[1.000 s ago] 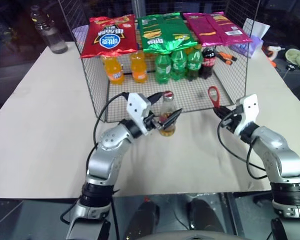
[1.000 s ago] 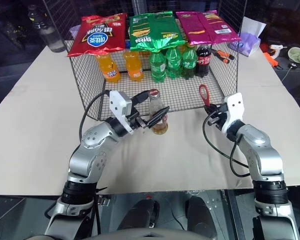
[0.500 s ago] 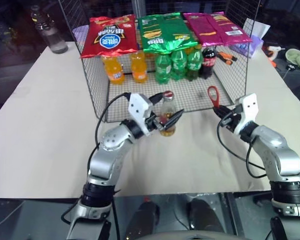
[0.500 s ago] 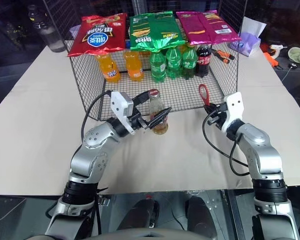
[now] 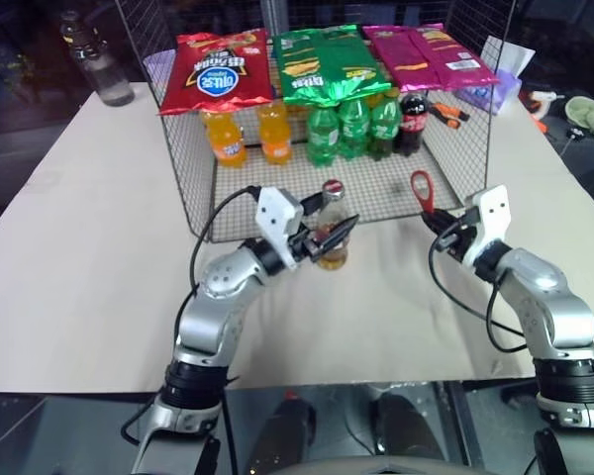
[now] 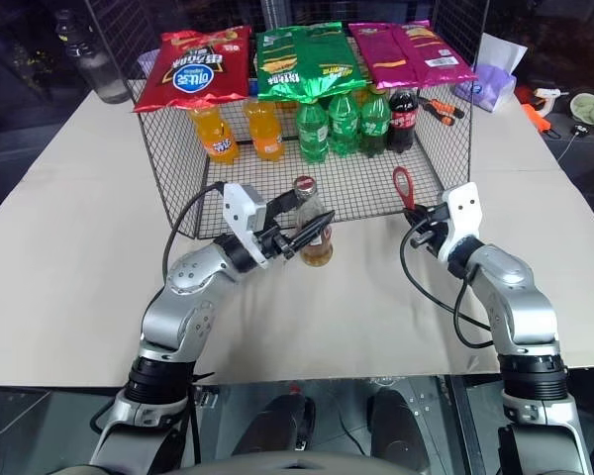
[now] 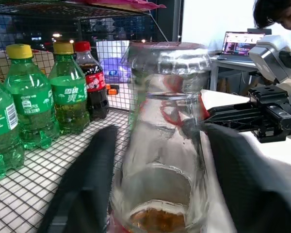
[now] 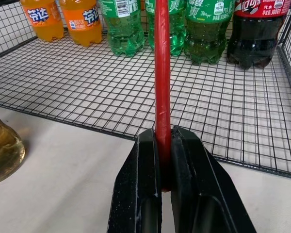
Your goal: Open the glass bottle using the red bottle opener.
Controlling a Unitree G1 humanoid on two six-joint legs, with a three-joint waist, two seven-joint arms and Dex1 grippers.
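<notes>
Beige paper covers the tabletop (image 5: pixel 89 247), and a wire-mesh rack (image 5: pixel 445 158) sits at the back with chip bags (image 5: pixel 322 61) on top and orange and green soda bottles (image 5: pixel 351 127) lined up inside. Using that rack as the landmark: the glass bottle (image 5: pixel 330 228) stands upright on the paper just in front of the rack's open front edge, cap still on.

Left gripper (image 5: pixel 329 236) has its jaws on either side of the bottle's upper body. In the left wrist view the two black fingers (image 7: pixel 85 184) sit close along the glass, but I can't tell if they're actually pressing it or just bracketing it.

Right gripper (image 6: pixel 413 220) is off toward the rack's right front corner, well apart from the bottle, jaws clamped tight on the handle of the red bottle opener (image 6: pixel 404 186), ring head sticking up.

What I'd worry about: if the left grip isn't solid, prying at the cap could tip or spin the bottle and spill the drink. Also the opener is pinched by its thin handle only, so leverage could twist it in the jaws or pop it loose. And the mesh is close enough to snag the opener on the way over.
</notes>
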